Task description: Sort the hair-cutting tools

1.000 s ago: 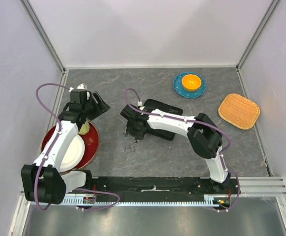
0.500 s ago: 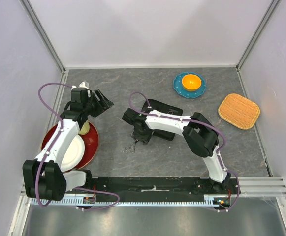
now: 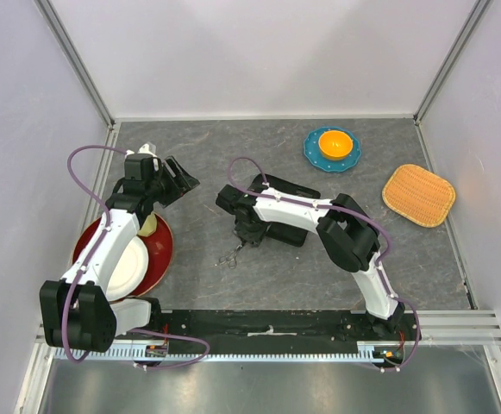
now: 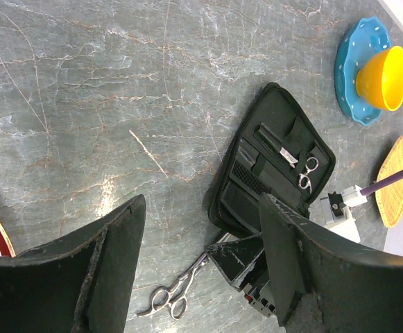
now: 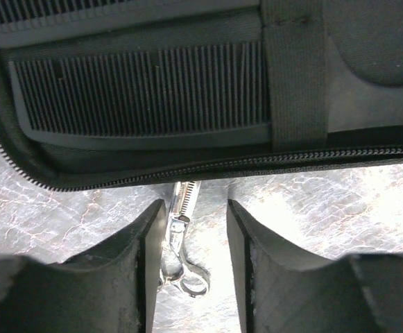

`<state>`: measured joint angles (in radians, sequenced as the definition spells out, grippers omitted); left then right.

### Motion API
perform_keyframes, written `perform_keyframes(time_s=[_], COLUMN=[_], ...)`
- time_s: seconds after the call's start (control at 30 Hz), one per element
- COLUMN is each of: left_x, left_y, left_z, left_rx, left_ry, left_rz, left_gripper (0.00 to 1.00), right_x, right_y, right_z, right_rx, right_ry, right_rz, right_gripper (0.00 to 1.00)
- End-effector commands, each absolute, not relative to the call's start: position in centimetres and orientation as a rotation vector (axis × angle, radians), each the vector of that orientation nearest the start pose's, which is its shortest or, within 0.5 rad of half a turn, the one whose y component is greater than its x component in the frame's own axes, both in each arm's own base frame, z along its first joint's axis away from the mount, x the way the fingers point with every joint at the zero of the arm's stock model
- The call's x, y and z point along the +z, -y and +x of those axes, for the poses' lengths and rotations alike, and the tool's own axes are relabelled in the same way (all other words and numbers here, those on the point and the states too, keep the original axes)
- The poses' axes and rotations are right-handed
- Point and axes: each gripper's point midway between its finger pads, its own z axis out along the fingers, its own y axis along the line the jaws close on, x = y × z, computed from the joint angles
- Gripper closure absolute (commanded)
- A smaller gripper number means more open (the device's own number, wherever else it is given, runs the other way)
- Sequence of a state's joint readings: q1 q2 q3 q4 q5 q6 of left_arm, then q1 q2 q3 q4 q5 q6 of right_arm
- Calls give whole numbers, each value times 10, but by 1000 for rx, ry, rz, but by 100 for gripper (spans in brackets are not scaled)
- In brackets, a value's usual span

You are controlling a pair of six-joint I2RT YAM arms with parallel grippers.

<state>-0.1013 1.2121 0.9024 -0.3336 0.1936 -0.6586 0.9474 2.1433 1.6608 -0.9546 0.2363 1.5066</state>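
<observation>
Observe the right gripper (image 5: 194,208): its jaws stand apart and straddle the loose scissors (image 5: 177,236), with a gap visible on the blade's right side. These scissors lie flat on the worktop (image 4: 83,104), just beside the zipper edge of the open case (image 5: 367,83). Inside the case you see two combs (image 5: 139,97), the nearer one under an elastic strap (image 5: 295,69). The second scissors (image 4: 304,173) sit tucked in the case. The left gripper (image 4: 201,208) hangs above the worktop, jaws apart, holding nothing.
</observation>
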Motion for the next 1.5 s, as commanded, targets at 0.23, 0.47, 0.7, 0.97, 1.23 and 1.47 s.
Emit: perform_keyframes(time_s=[0.23,0.47,0.7,0.97,1.23,1.47], left_x=[183,179,178,174,173,176], left_y=[96,100,106,111,115,124], left_z=[352,351,350,348,348,348], left_rx=[-669,-691,-733,-765,-790,-855], left_ry=[-2163,-2175,-2183,-2202,-2214,-2214], left_rz=[-524,-519,-513,-504,-485,-441], left_gripper=[27,27,27,27,27,27], right_x=[1,-7,-6,22,59,106], right_y=[-349,-346,-336,-340,-357,-361], right_z=[232,223,213,205,190,200], right_rx=[-26,-53,-41,92,277,443], right_ry=[-2842,-2839,-2793,-2773,-2782,-2687], right_rz=[906,963,1049,1076,1084,1081], right_gripper=[65,71,100,100,100,100])
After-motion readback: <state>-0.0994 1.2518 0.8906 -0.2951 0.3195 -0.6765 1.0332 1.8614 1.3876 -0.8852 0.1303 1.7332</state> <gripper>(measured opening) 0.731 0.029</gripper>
